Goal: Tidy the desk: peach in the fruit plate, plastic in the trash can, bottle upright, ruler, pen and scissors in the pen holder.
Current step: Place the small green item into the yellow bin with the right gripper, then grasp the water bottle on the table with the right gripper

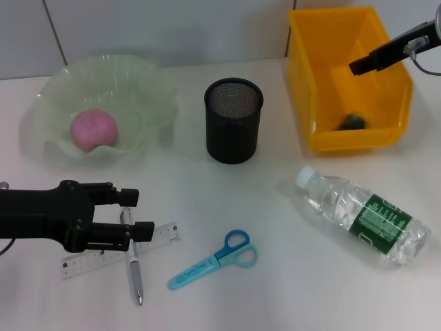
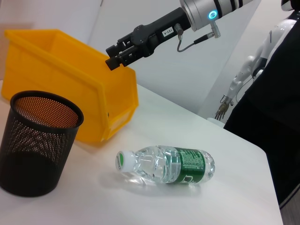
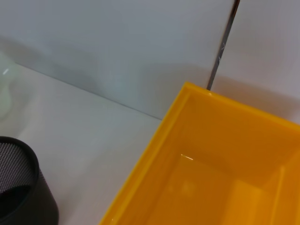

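- Left tool: well above the near-left counter, fingers spread apart, nothing held. The pen's upper end shows between the fingers in the head view.
- Pen: flat on the counter, long axis running near-far, tip toward the robot. It crosses over the ruler, which lies left-right with a slight tilt, so the two touch.
- Key relation: pen axis runs roughly along the line between the fingers, so closing would not catch the barrel.
- Pen holder: black mesh cup, upright, well apart, further back and to the right of the left tool.
- Scissors: near the pen, on its right, not touching it.
- Right tool: above the yellow trash can; fingers about half open, empty. A dark green scrap lies inside the can.
- Bottle: on its side, right of centre, nearer the right arm.
- Peach: already in the fruit plate.
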Controlling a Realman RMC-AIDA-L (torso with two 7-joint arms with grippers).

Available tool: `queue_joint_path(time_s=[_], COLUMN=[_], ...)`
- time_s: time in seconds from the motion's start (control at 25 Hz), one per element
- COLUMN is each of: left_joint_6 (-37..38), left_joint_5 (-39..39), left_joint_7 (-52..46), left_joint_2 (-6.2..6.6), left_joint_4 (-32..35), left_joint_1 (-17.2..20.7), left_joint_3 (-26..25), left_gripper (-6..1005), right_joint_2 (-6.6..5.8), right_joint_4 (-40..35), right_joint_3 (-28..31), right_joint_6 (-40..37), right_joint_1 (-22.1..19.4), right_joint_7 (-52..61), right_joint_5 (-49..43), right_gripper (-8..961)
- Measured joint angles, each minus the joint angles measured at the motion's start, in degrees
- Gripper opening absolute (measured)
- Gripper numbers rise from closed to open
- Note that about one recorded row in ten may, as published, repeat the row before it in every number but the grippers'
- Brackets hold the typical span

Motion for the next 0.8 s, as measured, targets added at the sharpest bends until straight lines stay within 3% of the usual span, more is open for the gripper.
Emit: queue_joint_path(time_s=[0.24, 0.56, 0.8], left_joint_6=[0.0, 0.8, 1.5], left_joint_5=[0.0, 0.0, 0.0], left_joint_7=[0.1, 0.1, 0.2], left_joint_2=[0.00, 0.07, 0.09], left_joint_4=[0.0, 0.0, 0.0], left_joint_1=[0.0, 0.1, 0.2], left_joint_3=[0.0, 0.0, 0.0], left_gripper=[800, 800, 800], right_joint_2=[0.22, -0.78, -1.07], right_joint_4=[-2.2, -12.7, -15.3], right_joint_3=[0.0, 0.7, 2.7], right_joint_6=[-0.3, -10.0, -16.4], right_joint_1=[-0.6, -5.3, -7.7], right_joint_7=[0.0, -0.6, -3.1], right_joint_5=[3.3, 23.3, 34.8], right_gripper=[665, 660, 669])
